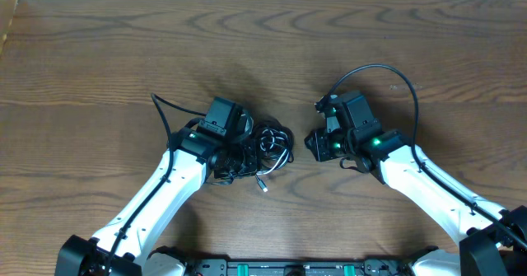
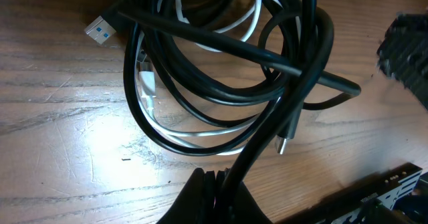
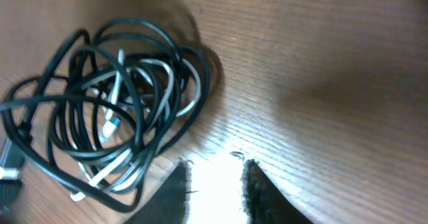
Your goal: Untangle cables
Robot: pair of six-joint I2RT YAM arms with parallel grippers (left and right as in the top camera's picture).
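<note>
Left wrist: saw black cable (image 2: 214,42) coiled in loops through white cable (image 2: 148,90), pinched in clenched left gripper (image 2: 210,184); right gripper (image 3: 214,184) parted, empty.

No legible text, labels, brands, numbers or signs in any view, nothing readable on the black cable (image 2: 214,42), the white cable (image 2: 148,90) or the wooden table (image 2: 60,117)
</note>
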